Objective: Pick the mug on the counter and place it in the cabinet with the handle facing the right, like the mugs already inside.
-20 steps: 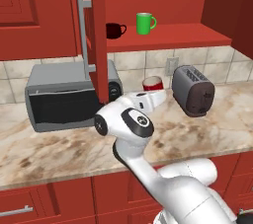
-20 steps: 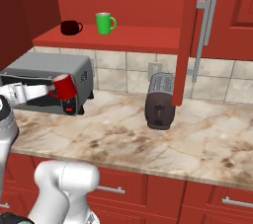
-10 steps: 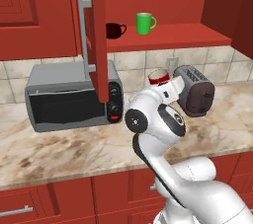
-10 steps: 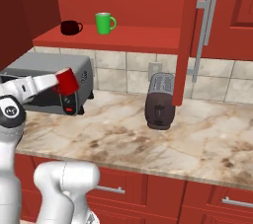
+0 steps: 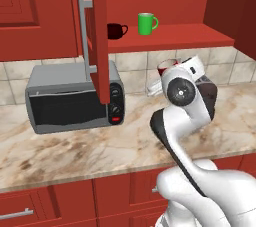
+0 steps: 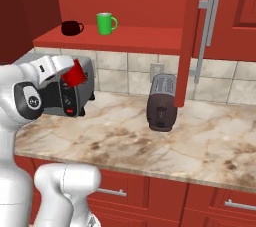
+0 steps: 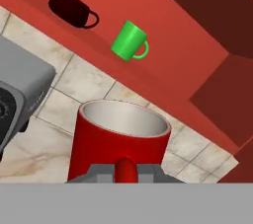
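I have the mug clamped in my pincer, jaws closed on its handle. It hangs in the air above the desk, well clear of the stone, in front of the microwave and left of the toaster.

What matters now is where the shelf lies from the mug: above it and farther back, toward the wall. In the hand view the green mug and the dark mug stand up-slope from the red rim, with bare shelf beside the green one. That gap looks to me the likely spot.

The handle points back at my hand, so I judge the mug needs a turn about its upright axis before it faces right. The open door hangs near my path; I'd keep wide of it.
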Motion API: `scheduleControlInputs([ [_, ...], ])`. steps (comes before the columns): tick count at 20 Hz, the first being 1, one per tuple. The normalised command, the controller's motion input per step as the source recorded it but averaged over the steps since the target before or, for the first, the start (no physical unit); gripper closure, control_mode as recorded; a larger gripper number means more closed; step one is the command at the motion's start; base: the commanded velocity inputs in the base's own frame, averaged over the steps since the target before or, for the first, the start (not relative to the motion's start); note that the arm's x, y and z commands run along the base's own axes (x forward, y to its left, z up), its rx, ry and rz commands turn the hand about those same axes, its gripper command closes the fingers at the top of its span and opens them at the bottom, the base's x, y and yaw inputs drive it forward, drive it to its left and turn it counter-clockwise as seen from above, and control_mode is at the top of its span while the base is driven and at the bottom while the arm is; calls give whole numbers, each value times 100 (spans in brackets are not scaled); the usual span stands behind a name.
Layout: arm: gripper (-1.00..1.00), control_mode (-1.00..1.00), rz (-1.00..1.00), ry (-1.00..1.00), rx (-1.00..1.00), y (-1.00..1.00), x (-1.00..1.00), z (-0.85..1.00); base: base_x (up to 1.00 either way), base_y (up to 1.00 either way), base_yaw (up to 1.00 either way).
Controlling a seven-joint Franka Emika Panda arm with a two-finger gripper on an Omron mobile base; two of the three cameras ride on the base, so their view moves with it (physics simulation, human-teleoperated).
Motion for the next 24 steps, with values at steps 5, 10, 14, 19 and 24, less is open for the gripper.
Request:
scheduleControlInputs([
  [5, 100, -100, 12, 29, 5, -25, 9, 46, 0, 0, 0],
  [10, 100, -100, 10, 25, 10, -39, 18, 42, 0, 0, 0],
  [14, 100, -100, 6, 5, 10, -46, 1, 21, 0, 0, 0],
  [19, 100, -100, 0, -4, 1, -2, 1, 4, 0, 0, 0],
  [24, 100, -100, 1, -2, 5, -13, 33, 0, 0, 0, 0],
])
